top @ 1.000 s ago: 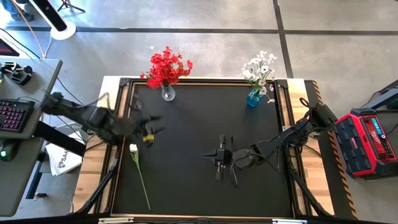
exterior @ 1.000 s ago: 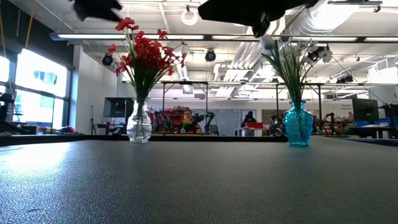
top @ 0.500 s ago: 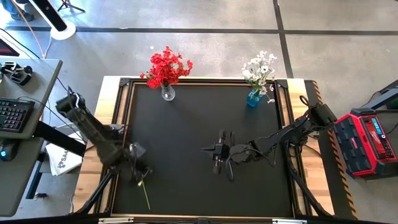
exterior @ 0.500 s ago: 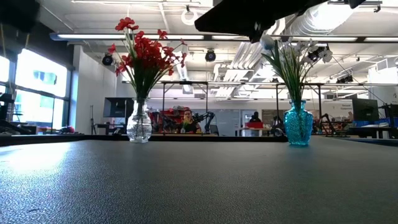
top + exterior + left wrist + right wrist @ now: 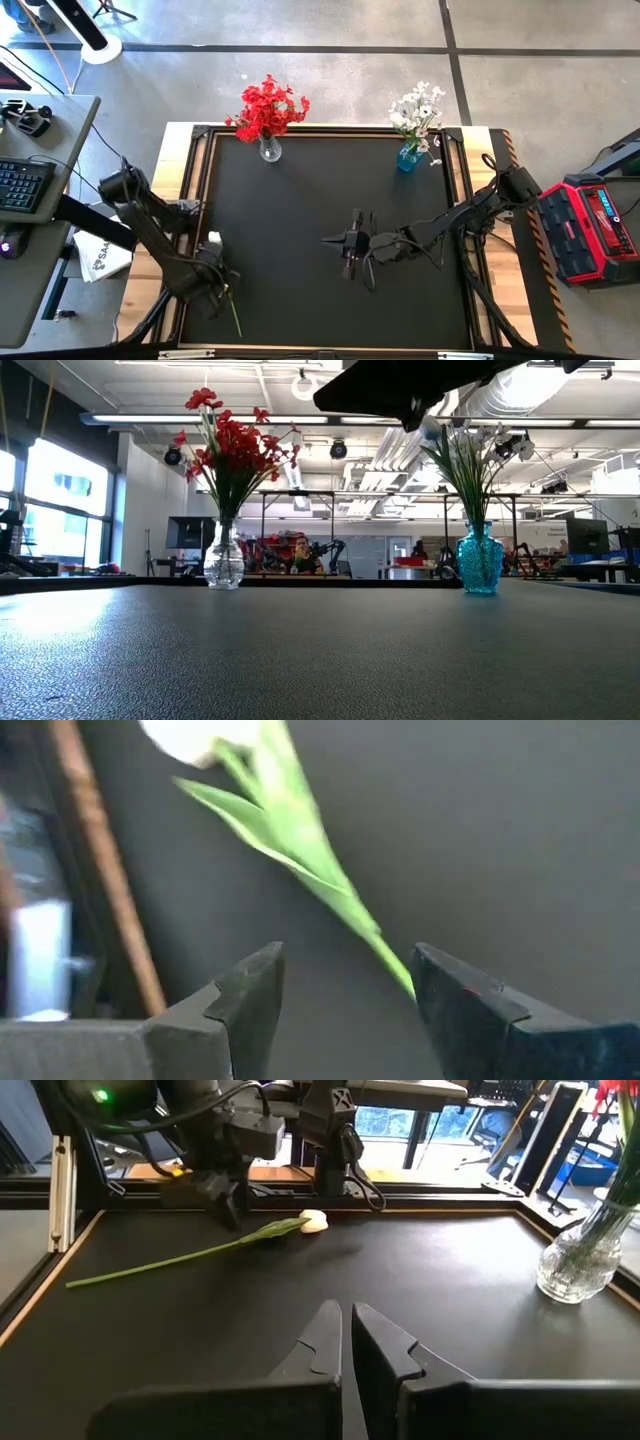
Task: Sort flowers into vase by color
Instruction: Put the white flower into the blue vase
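A single white flower point(image 5: 214, 240) lies flat on the black mat near the table's left edge, its thin green stem point(image 5: 232, 318) running toward the near edge. My left gripper point(image 5: 216, 285) is low over the middle of that stem and open. In the left wrist view its fingers stand on either side of the stem point(image 5: 330, 880), with the white bud point(image 5: 190, 735) ahead. My right gripper point(image 5: 350, 246) hovers shut over the mat's middle. From there the right wrist view shows the flower point(image 5: 313, 1222) lying on the mat.
A clear vase point(image 5: 270, 150) holding red flowers point(image 5: 268, 108) stands at the far edge, left of centre. A blue vase point(image 5: 407, 156) holding white flowers point(image 5: 418, 108) stands at the far right. Both show in the low view point(image 5: 224, 565) point(image 5: 480, 560). Wooden rails point(image 5: 190, 250) border the mat.
My left gripper has moved from beside the bud toward the table's near edge, along the stem, and has come down over its middle. The flower has stayed where it lay. My right arm has kept almost still.
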Motion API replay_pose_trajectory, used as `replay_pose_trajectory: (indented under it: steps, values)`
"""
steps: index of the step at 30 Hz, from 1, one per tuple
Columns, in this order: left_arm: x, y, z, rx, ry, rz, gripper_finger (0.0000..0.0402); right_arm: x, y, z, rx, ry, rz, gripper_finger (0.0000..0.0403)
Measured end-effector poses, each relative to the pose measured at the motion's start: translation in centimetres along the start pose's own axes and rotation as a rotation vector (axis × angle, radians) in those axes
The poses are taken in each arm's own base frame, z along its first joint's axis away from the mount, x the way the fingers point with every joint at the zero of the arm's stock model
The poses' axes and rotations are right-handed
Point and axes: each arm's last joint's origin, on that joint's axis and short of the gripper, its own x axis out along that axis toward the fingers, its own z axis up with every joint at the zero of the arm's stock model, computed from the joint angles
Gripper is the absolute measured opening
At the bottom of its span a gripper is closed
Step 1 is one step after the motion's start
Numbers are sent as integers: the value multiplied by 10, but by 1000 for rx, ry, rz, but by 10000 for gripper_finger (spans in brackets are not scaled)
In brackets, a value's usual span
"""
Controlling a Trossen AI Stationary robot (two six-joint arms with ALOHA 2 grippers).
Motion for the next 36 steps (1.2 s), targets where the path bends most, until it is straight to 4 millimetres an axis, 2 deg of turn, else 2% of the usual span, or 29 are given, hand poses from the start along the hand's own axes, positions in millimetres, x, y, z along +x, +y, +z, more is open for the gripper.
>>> replay_pose_trajectory:
  steps: [7, 14, 18, 23, 28, 32, 36]
  values:
    - [17, 4, 12, -49, -14, 62, 204, 0, 0, -2, 48, 16, 0, 0]
    - [34, 10, 15, -55, -21, 62, 192, -1, 1, -3, 68, 25, 2, 0]
    - [39, 10, 15, -51, -36, 22, 156, -1, 1, -3, 84, 23, 2, 0]
    - [41, 10, 16, -29, -66, -13, 89, -1, 1, -3, 81, 22, 2, 0]
    - [43, 7, 19, 30, -174, -94, 15, -11, 2, 0, -37, 68, 15, 0]
    - [37, -2, 20, 97, -299, -245, 10, -29, 0, 12, -20, 75, 22, 0]
    - [22, -15, 26, 168, -523, -449, 4, -38, 0, 21, 3, 52, 51, 0]
